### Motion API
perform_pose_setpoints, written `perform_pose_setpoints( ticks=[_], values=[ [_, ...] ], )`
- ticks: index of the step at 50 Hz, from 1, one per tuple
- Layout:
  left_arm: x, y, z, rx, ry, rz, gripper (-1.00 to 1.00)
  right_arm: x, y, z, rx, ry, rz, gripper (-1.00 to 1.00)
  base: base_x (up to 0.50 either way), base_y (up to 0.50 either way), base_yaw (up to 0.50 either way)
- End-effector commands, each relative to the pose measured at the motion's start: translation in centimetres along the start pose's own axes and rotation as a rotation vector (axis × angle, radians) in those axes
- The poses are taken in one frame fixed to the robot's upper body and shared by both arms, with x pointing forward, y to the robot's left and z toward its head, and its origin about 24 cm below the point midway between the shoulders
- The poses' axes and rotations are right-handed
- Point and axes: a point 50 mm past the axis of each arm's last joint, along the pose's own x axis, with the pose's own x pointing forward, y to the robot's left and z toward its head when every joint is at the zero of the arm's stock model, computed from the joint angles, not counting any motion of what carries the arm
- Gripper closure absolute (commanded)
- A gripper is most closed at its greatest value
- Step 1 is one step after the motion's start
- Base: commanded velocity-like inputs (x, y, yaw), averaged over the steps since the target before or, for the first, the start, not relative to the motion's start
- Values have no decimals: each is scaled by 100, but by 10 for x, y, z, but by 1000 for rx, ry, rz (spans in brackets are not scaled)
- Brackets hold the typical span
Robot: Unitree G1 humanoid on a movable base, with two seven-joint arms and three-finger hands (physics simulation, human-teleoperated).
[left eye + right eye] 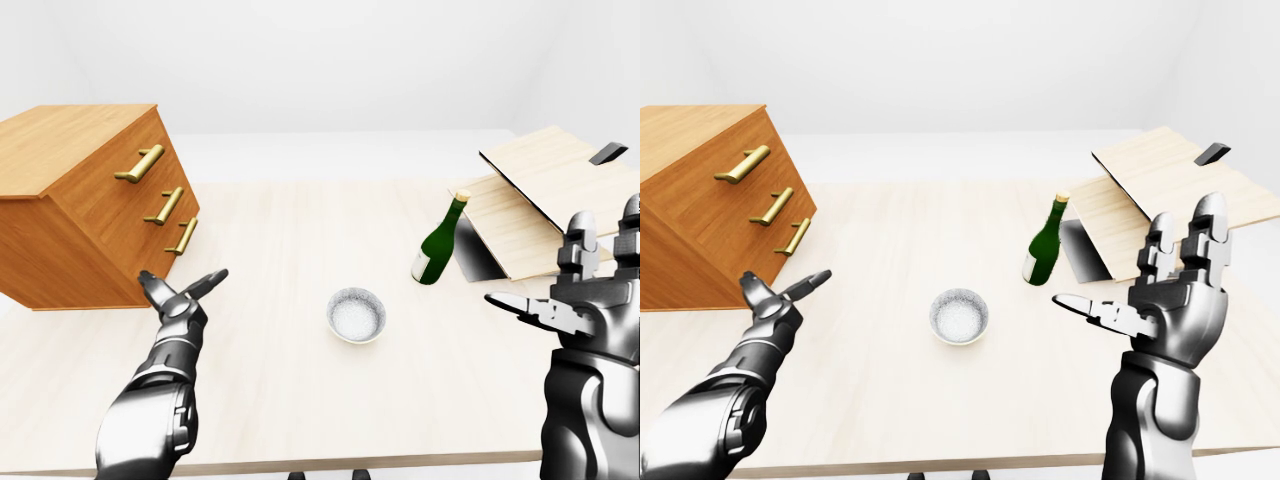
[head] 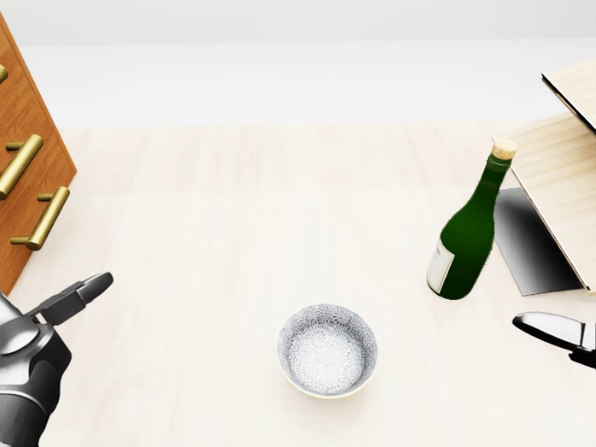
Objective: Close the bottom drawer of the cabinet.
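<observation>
A wooden cabinet (image 1: 95, 200) with three brass-handled drawers stands at the left of the table. Its bottom drawer handle (image 1: 182, 237) lies about level with the two handles above it; I cannot tell whether that drawer stands out. My left hand (image 1: 183, 296) is open and empty, just right of and below the cabinet's lower corner, not touching it. My right hand (image 1: 1160, 295) is open and empty at the right, raised above the table.
A patterned bowl (image 1: 356, 314) sits mid-table. A green bottle (image 1: 440, 243) stands upright to its right. A light wooden box with a raised lid (image 1: 540, 205) lies at the far right. The table's (image 1: 300, 230) near edge runs along the bottom.
</observation>
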Motion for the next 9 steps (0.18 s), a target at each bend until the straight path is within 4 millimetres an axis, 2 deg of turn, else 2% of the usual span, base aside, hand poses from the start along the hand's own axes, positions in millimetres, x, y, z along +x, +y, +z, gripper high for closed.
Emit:
perform_pose_setpoints(
  ticks=[1, 9],
  values=[
    [14, 32, 8, -78, 15, 97, -100, 0, 0, -1, 0, 6, 0, -100, 0, 0, 0],
    [14, 32, 10, -75, 5, 94, -100, 0, 0, -3, 0, 12, 0, -100, 0, 0, 0]
  ],
)
